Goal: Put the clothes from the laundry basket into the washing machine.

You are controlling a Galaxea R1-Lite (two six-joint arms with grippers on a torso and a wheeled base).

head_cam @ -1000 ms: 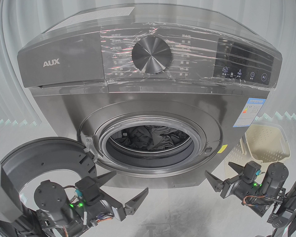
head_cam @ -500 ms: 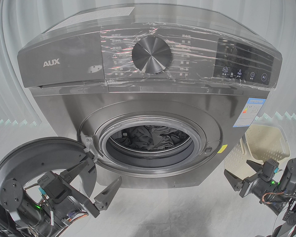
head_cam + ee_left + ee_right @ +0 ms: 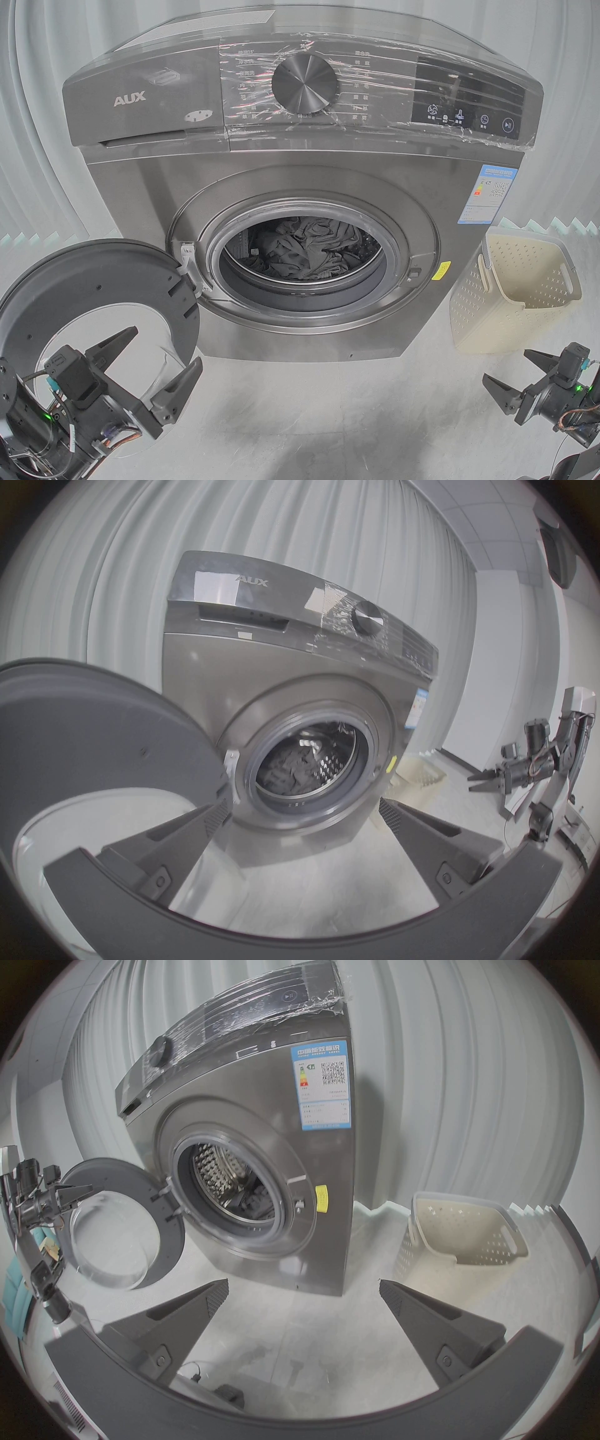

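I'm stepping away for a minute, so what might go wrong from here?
The open left gripper hangs right in front of the open door; a careless swing might knock it. The clothes are heaped in the drum, so a loose fold might get pinched when the door shuts.

Head camera backed off, so the whole view shifted. Left gripper (image 3: 162,349) drew back leftward, now before the open washing machine door (image 3: 94,275). Right gripper (image 3: 507,366) withdrew rightward, nearer than the laundry basket (image 3: 494,312).
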